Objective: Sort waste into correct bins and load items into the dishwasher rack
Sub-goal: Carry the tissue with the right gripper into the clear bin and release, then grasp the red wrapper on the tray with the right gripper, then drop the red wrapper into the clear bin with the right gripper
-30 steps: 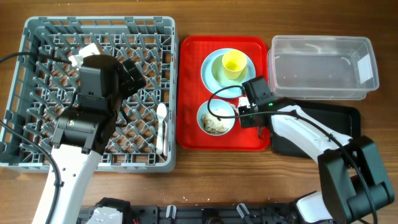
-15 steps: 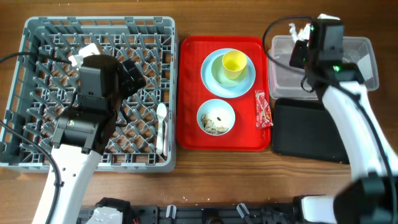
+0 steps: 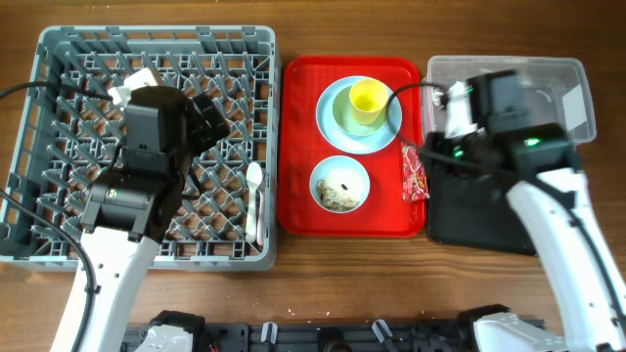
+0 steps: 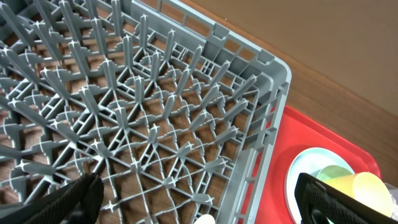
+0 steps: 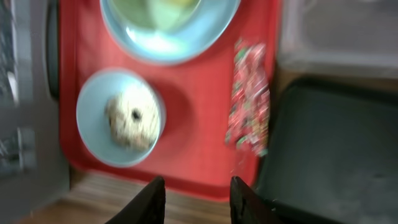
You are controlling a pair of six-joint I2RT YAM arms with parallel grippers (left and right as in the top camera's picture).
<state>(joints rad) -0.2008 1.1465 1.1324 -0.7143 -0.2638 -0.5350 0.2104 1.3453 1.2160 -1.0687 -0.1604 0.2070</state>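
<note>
- Grey dishwasher rack sits at the left of the worktop, with a white plastic spoon lying inside it near its right wall
- Left pincer hangs over the rack, fingers spread wide, holding nothing
- Red tray beside the rack carries a light blue plate, a pale green dish on the plate and a yellow cup in the dish
- Light blue bowl on the same tray holds whitish crumbs
- Snack wrapper lies along the red tray's right edge, just beside the black tray
- Right pincer hovers above there, jaws apart and empty, in a blurred view
- Clear tub stands behind the black tray, partly hidden by the right arm
</note>
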